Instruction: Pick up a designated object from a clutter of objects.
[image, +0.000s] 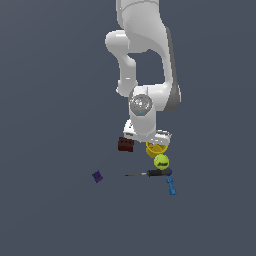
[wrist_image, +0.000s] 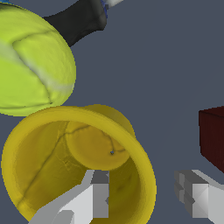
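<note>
The designated object, a yellow cup (wrist_image: 65, 148), stands upright with its mouth facing the wrist camera. My gripper (wrist_image: 144, 199) is open and straddles the cup's rim: one finger (wrist_image: 94, 199) is inside the cup, the other finger (wrist_image: 197, 199) is outside it. Neither pad touches the wall. In the exterior view the gripper (image: 155, 143) has come down right onto the cup (image: 155, 149), which the hand partly covers. The rest of the clutter of objects lies around it.
A yellow-green ball (image: 161, 161) touches the cup on the side nearer the camera. Beyond the ball lie a black-handled screwdriver (image: 152, 173) and a blue dumbbell-shaped piece (image: 171, 186). A dark red-brown brick (image: 125, 144) sits close on the exterior view's left. A purple block (image: 97, 176) lies farther left.
</note>
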